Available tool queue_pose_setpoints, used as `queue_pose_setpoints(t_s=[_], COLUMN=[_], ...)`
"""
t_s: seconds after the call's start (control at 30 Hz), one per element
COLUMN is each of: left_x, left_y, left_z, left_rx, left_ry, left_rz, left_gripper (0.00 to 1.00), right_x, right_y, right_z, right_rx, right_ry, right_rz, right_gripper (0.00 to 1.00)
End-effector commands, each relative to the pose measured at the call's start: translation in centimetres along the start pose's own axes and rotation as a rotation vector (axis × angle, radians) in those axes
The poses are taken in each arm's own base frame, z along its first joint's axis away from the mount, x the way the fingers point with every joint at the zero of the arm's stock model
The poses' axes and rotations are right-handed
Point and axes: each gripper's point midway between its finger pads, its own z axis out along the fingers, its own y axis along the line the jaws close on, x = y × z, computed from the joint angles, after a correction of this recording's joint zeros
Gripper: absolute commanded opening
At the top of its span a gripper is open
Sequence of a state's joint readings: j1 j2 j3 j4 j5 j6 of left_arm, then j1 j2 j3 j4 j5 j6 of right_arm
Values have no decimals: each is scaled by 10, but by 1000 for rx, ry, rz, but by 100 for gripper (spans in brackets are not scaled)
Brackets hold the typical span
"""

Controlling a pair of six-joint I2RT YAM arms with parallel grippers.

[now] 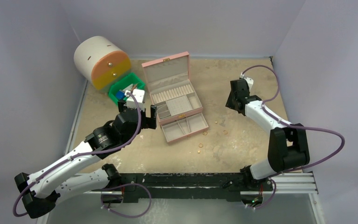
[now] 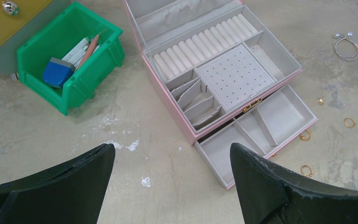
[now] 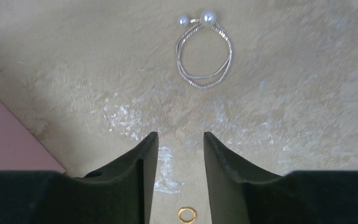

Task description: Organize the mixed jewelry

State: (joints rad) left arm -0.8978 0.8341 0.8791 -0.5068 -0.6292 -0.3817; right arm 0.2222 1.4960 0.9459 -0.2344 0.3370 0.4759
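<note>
Several tiny gold rings [image 1: 200, 144] lie loose on the table right of the open pink jewelry box [image 1: 167, 70]. In the left wrist view I see rings [image 2: 349, 122] and a small gold piece [image 2: 320, 99] beside the box's open drawer [image 2: 284, 109]. A thin bangle with two pearls [image 3: 204, 53] lies ahead of my right gripper [image 3: 181, 135], which is open and empty above the table, with one gold ring [image 3: 186, 214] below between its fingers. My left gripper [image 2: 172, 148] is wide open and empty, just left of the drawer. In the top view the left gripper [image 1: 137, 112] is beside the box and the right gripper [image 1: 230, 103] is to its right.
A green bin [image 1: 127, 87] with small items stands behind the left gripper, also in the left wrist view [image 2: 70, 98]. A white and orange round drawer unit [image 1: 101, 60] sits at the back left. Walls close in the table on three sides. The box's pink corner [image 3: 9, 140] is left of the right gripper.
</note>
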Motion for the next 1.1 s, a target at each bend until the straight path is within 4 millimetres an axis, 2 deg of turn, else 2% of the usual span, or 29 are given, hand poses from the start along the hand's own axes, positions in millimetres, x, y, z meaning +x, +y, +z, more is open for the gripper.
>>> queue_pose_setpoints(t_s=[0.0, 0.1, 0.3, 0.7, 1.07], left_x=[-22, -23, -23, -22, -18], left_y=[-1, -1, -1, -2, -1], left_z=[-7, -7, -7, -6, -3], left_rx=[7, 7, 7, 7, -2], left_ry=[-51, -54, -53, -49, -36], left_rz=[-25, -28, -25, -20, -7], left_gripper=[93, 93, 93, 93, 93], right_x=[-46, -51, -58, -64, -74], right_y=[-7, -10, -19, -29, -25], right_z=[-5, 4, 25, 65, 85], right_rx=[60, 75, 124, 141, 125], right_ry=[-120, -123, -116, -77, -58], right_rz=[94, 138, 222, 290, 327], right_gripper=[46, 47, 59, 57, 50])
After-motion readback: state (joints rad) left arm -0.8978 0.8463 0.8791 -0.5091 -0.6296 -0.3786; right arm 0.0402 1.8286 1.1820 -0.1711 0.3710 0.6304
